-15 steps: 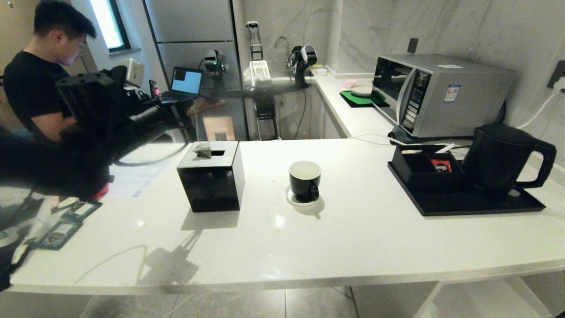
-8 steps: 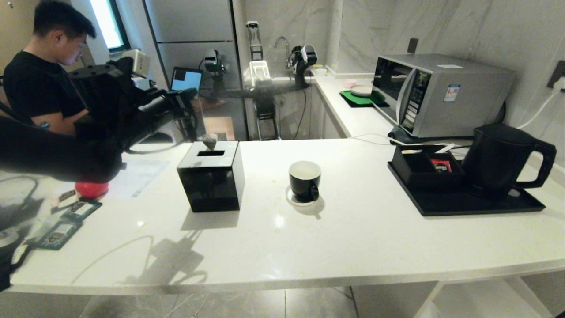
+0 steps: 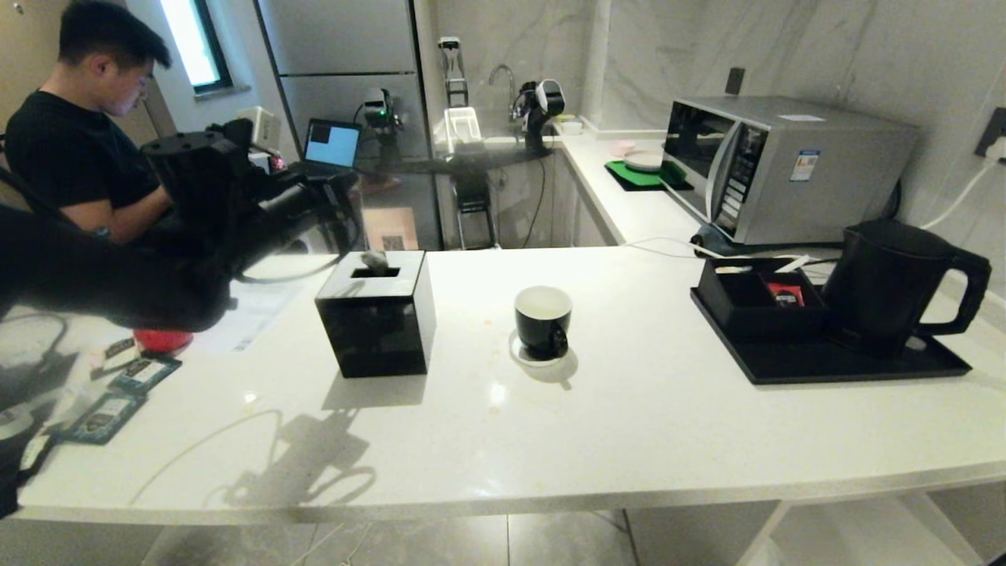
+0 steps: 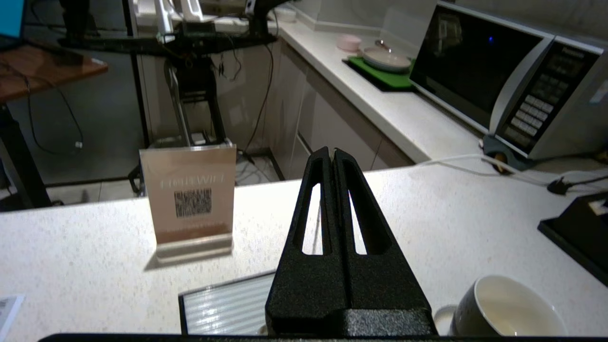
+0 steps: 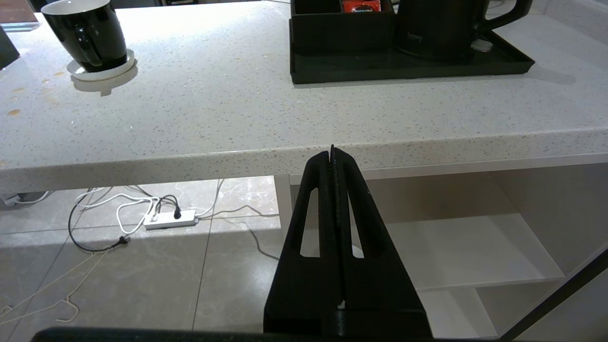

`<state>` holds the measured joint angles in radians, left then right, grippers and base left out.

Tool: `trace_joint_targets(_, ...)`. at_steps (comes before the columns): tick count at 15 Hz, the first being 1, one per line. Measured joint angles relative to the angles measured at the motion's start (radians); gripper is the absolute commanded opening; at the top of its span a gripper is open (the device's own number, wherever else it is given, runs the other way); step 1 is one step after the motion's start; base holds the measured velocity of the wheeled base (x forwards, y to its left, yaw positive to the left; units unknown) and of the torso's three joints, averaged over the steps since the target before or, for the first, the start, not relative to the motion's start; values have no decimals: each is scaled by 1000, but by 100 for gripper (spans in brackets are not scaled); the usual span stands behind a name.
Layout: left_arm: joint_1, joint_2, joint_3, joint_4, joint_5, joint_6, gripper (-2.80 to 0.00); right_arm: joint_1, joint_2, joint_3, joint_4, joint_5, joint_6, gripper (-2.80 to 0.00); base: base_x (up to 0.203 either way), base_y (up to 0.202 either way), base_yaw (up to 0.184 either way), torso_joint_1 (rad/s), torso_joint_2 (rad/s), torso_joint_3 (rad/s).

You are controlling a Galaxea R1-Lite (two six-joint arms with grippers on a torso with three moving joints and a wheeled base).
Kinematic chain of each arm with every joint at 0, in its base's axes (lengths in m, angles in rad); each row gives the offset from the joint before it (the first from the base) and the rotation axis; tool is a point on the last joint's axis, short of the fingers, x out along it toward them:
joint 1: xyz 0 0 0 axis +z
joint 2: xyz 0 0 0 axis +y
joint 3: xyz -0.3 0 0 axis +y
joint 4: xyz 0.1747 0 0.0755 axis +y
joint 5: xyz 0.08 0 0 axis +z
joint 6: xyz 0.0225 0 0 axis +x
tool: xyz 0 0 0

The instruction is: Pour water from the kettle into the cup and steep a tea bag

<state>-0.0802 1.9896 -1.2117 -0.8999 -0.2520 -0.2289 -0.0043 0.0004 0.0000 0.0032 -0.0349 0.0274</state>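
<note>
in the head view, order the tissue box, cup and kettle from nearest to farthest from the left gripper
1. The tissue box, just below the left gripper, at the counter's left.
2. The cup, mid-counter on its coaster.
3. The kettle, far right on the black tray.

Head camera looks down across the counter (image 3: 644, 424); both wrist cameras sit lower, sharing the cup (image 3: 542, 321).

Left gripper (image 3: 351, 182) dangles a tea bag (image 3: 374, 260) just over the tissue box (image 3: 377, 318); the cup (image 3: 542, 320) sits mid-counter, the kettle (image 3: 892, 283) on its tray (image 3: 825, 363)
</note>
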Motion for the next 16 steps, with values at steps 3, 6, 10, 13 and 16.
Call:
trace_joint_targets(3,-4,-9,55,-23,0,0,-280,0,0,0,0,0,0,-280,0,0,0,0,0,0)
trace_joint_targets(6,-4,-23,97,-25,0,0,-280,0,0,0,0,0,0,-280,0,0,0,0,0,0)
trace_joint_targets(10,0,-22,144,-66,1,1,-280,0,0,0,0,0,0,-280,0,0,0,0,0,0)
trace_joint_targets(13,2,2,159,-123,0,0,-280,0,0,0,0,0,0,-280,0,0,0,0,0,0)
trace_joint_targets(16,6,33,157,-171,1,0,-280,0,0,0,0,0,0,-280,0,0,0,0,0,0)
